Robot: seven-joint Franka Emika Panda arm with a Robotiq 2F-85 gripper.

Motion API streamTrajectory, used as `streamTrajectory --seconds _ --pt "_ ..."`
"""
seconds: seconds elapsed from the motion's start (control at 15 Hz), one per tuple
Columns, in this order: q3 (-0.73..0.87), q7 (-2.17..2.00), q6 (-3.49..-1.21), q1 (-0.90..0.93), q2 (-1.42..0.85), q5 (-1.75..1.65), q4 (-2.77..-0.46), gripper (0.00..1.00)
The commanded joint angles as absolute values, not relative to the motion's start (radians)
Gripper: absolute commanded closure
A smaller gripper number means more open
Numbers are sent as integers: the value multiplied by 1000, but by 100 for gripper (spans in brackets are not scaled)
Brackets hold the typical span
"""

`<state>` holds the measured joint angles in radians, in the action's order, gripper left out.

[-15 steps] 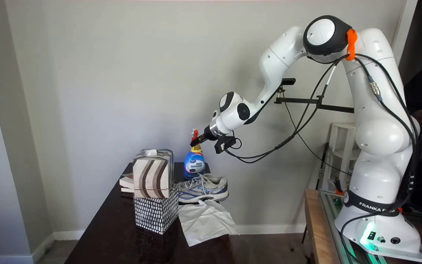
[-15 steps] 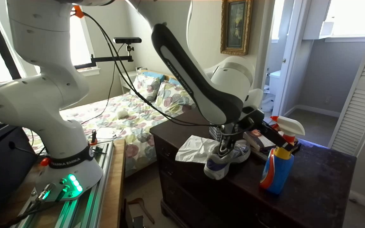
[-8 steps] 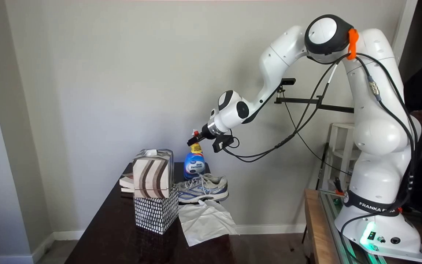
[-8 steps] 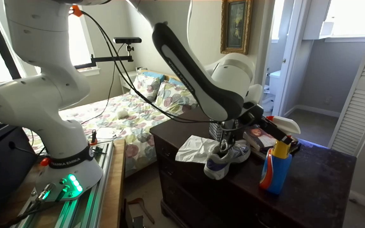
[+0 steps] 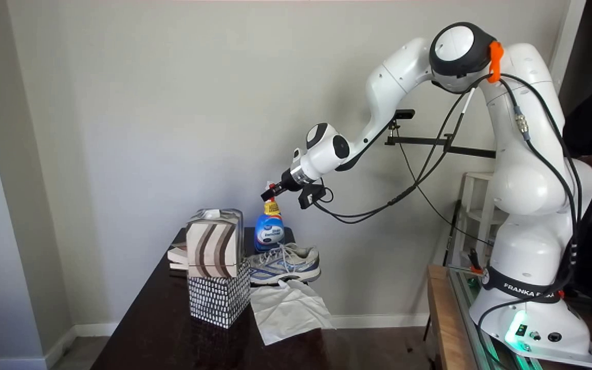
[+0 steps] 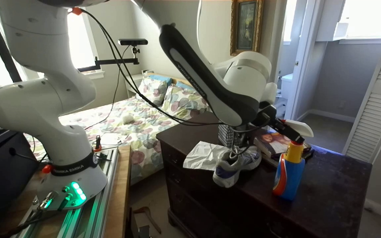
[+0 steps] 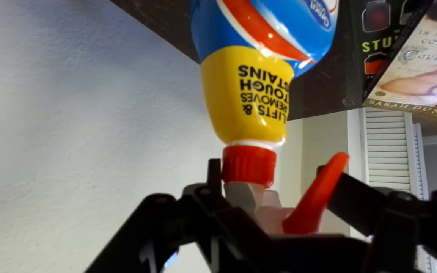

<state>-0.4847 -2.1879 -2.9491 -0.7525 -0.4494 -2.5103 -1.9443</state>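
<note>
A blue and yellow spray bottle (image 5: 269, 232) with a red collar and white spray head stands upright on the dark dresser, in both exterior views. My gripper (image 5: 266, 195) is at its spray head. In the wrist view the neck and red trigger (image 7: 315, 199) sit between the jaws. One finger (image 7: 214, 172) lies right beside the red collar, touching or nearly so. The opposite finger (image 7: 349, 201) is behind the trigger, and bare wall shows between it and the neck. My gripper (image 7: 268, 165) is still open around the bottle. The spray head's far part is hidden.
A grey-blue sneaker (image 5: 285, 264) and crumpled white paper (image 5: 290, 312) lie nearer the robot. A striped tissue box (image 5: 214, 249) sits on a patterned box (image 5: 219, 298). Books (image 6: 273, 143) lie beside the bottle on the dresser (image 6: 339, 188). A wall rises behind the bottle.
My gripper has risen slightly and moved forward onto the spray head over the last second. In the last half second the bottle has shifted a little, slightly away from the robot.
</note>
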Motion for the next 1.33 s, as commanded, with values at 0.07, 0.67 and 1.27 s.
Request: streamTrajectory --seconds 0.07,0.67,1.27 --pt "-486 -2198 -2934 -783 -461 -2505 -1956 74" --pt "-380 -2109 -2831 -705 -407 -2124 -2068 99" --pt "-403 -2049 -2710 -660 -345 -1878 -2138 48"
